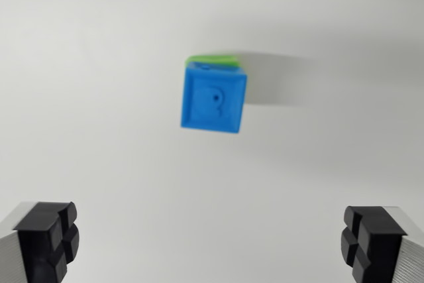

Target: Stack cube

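A blue cube (213, 99) with a raised mark on its top face sits on a green cube (213, 59), of which only a thin strip shows behind the blue one's far edge. Both stand on a white surface (99, 130), a little above the middle of the wrist view. My gripper (211, 240) is open, its two black fingertips (48, 236) at the bottom corners of the view, wide apart. Nothing lies between them. The stack is ahead of the fingertips, well apart from both.
The stack throws a grey shadow (278, 81) to the wrist view's right on the plain white surface.
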Controlling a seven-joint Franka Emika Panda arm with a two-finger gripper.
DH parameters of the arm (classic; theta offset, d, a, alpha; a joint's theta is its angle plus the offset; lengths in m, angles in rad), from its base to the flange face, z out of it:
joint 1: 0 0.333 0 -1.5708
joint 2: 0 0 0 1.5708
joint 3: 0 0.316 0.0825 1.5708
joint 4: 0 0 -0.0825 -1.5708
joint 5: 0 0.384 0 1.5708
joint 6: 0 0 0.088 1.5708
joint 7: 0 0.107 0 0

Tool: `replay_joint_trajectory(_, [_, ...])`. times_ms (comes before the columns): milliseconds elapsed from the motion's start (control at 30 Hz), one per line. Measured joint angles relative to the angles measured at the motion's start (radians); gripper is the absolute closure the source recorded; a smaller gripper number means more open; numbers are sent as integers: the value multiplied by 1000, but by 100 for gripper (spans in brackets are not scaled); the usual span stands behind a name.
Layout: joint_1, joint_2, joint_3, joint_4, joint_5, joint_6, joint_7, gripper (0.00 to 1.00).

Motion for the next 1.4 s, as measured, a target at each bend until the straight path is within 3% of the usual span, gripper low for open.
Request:
replay_joint_trajectory(700, [0, -40, 0, 98, 0, -137, 0, 0])
replay_joint_trajectory(1400, [0, -42, 0, 111, 0, -155, 0, 0])
